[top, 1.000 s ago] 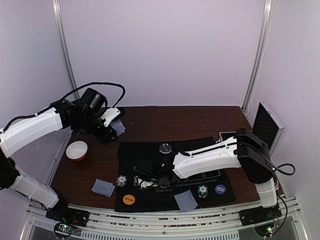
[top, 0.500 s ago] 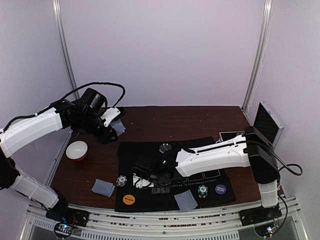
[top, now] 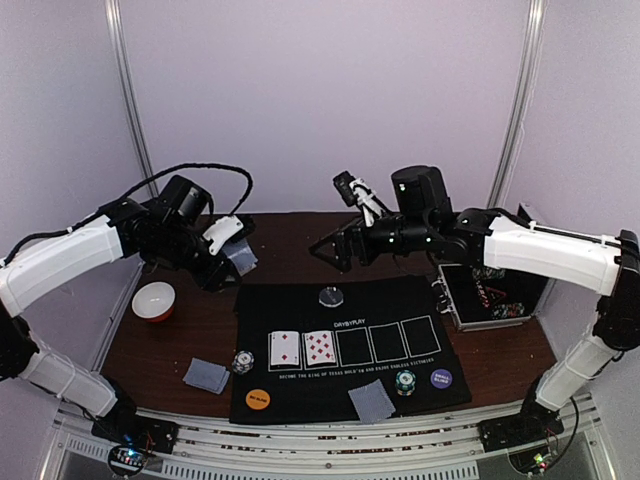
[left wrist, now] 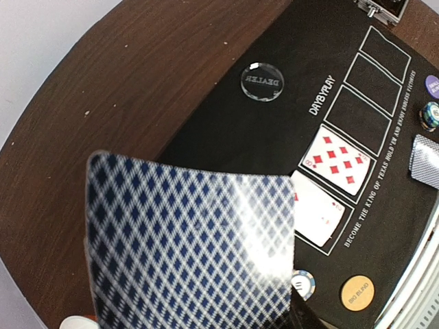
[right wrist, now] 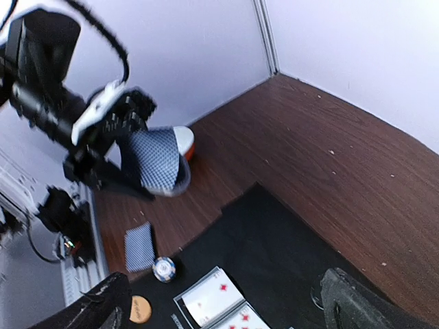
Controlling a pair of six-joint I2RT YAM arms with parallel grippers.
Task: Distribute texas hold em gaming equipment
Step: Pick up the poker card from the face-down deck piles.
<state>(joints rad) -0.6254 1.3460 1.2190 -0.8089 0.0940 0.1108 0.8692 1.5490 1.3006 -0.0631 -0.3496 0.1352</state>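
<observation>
Where the left gripper hangs: off the mat's 10 o'clock corner, above bare wood, clamped on a deck of cards with patterned backs up
Right gripper: raised beyond the mat's 12 o'clock edge, fingers spread wide, grasping nothing
Black mat: two red face-up cards fill the two outlines nearest 9 o'clock
Dealer disc: on the mat by its 12 o'clock edge
Orange disc: mat's 7 o'clock corner
Purple disc: mat's 5 o'clock corner, a chip stack just beside it
Second chip stack: mat's 9 o'clock edge
Loose face-down cards: on wood at 8 o'clock
Near face-down cards: mat's 6 o'clock edge
</observation>
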